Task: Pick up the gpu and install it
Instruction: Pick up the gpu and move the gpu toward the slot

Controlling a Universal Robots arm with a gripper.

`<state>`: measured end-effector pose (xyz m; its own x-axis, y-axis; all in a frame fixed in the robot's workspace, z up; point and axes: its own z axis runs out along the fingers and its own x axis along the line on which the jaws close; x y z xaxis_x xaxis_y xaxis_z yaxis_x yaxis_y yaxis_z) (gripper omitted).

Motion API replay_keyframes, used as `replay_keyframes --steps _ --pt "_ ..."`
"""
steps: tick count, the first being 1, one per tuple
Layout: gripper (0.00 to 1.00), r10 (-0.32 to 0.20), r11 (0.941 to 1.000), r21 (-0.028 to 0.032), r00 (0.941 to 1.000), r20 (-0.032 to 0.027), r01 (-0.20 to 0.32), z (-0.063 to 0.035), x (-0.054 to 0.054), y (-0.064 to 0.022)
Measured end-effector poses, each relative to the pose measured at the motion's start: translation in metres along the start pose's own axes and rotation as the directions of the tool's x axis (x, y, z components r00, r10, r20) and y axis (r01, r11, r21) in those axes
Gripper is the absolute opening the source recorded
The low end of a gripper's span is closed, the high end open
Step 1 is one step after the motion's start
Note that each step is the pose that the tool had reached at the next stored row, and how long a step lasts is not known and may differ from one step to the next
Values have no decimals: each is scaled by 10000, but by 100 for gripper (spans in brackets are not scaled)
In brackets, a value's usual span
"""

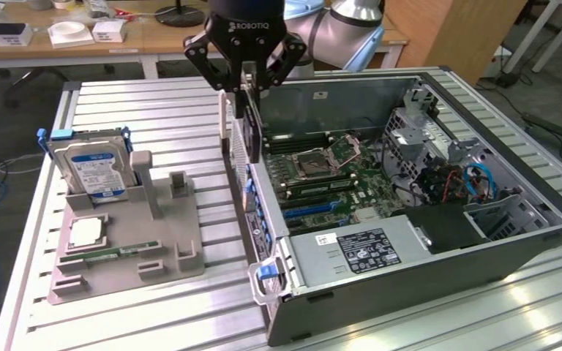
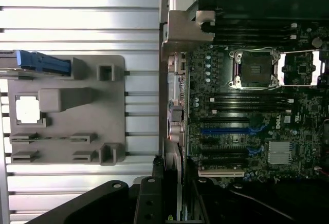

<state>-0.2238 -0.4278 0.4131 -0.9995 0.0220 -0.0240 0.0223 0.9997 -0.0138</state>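
- Power supply (image 1: pixel 359 248): sits in the corner of the computer case (image 1: pixel 515 241) nearest the exterior camera. It leaves the board area behind it open for access from above.
- Grey holder (image 1: pixel 178 248): lies on the slatted table (image 1: pixel 135 102), just beside the case on the exterior view's left. It presents 1 memory stick (image 1: pixel 110 254) standing on its long edge, 1 processor (image 1: pixel 85 232) lying flat, and 1 hard drive (image 1: pixel 91 170) upright in a slot, so each part can be reached from above.
- Motherboard (image 1: pixel 335 183): lies flat on the case floor, its expansion slots facing up. The blue slot (image 2: pixel 231 130) lies close to the rear wall, the likely seat for a card.
- gpu (image 1: pixel 252 128): hangs vertically and edge-on above the rear wall of the case, clear of the board. This attitude probably matches a straight downward push into a slot.
- gripper (image 1: pixel 246 84): its fingers are closed narrowly on the upper edge of the gpu, carrying it from above.
- Desk (image 1: pixel 66 44): stands well behind the table and bears small boxes.
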Motion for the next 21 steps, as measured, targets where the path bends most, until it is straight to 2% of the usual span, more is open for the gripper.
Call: replay_keyframes --steps 21 --pt "26 0 10000 0 10000 0 0 5 -197 4"
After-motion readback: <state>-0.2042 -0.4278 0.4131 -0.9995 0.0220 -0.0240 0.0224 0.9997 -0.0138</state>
